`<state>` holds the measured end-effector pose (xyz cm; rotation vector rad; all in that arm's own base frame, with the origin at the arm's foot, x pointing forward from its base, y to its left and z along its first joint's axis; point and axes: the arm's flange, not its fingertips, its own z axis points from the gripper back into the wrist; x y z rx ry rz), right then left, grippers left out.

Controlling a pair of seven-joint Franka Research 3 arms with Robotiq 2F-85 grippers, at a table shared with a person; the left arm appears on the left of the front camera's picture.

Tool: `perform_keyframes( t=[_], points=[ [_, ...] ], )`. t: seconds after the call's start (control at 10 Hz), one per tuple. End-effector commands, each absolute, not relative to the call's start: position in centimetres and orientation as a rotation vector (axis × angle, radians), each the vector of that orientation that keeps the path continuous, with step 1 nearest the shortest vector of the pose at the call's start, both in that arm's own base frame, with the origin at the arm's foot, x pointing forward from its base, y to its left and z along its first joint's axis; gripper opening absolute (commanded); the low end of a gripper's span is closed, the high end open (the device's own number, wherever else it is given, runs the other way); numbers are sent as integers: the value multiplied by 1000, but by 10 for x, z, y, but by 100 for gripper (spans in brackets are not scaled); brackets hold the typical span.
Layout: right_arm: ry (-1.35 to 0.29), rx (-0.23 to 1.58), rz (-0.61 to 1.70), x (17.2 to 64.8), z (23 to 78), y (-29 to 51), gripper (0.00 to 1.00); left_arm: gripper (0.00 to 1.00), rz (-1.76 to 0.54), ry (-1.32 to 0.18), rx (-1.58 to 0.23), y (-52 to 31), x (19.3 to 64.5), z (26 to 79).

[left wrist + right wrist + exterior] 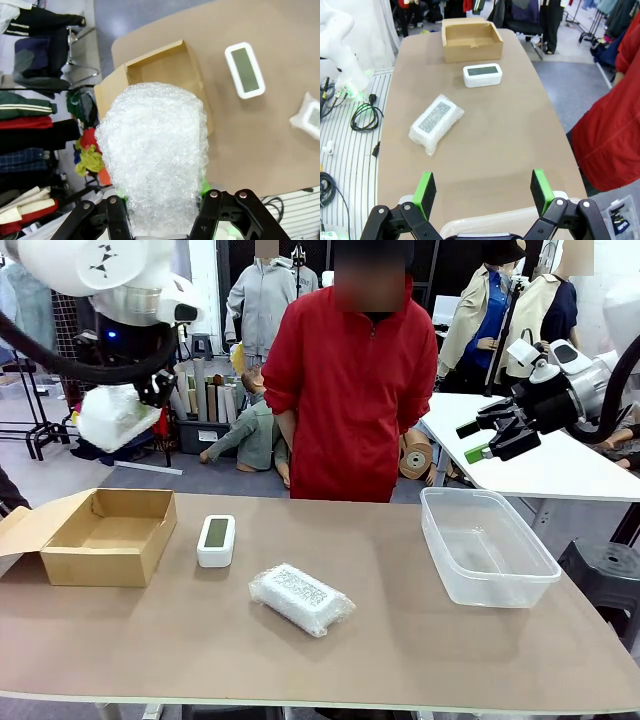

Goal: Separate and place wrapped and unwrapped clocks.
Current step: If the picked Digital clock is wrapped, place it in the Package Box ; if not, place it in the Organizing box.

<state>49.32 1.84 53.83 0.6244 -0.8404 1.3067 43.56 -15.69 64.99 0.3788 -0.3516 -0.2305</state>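
Note:
My left gripper hangs high over the table's left end, shut on a bubble-wrapped clock; in the left wrist view that wrapped clock sits between the jaws, above the open cardboard box. A second wrapped clock lies on the table's middle front. The bare white clock with a greenish screen rests beside the box. My right gripper is open in the air, above and behind the clear plastic bin, holding nothing.
A person in a red jacket stands at the far side, hands behind the back. A white side table stands at the back right. A black stool is right of the table.

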Motion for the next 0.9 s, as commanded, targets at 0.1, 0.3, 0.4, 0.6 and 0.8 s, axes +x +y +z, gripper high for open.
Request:
perform_keyframes(
  t=[0.1,0.3,0.4,0.6,0.8],
  points=[
    [-841,624,1309,492,539,19,100,0,-173,-418,349,-139,424,647],
    [-841,624,1309,492,539,19,100,0,-223,-353,383,-149,431,649],
    [-841,624,1309,492,539,19,100,0,-223,-353,383,-149,431,649],
    [-841,624,1309,492,539,19,100,0,-223,-353,383,-149,431,649],
    [-841,624,1309,492,539,19,100,0,-163,-335,362,-143,439,640]
  ],
)
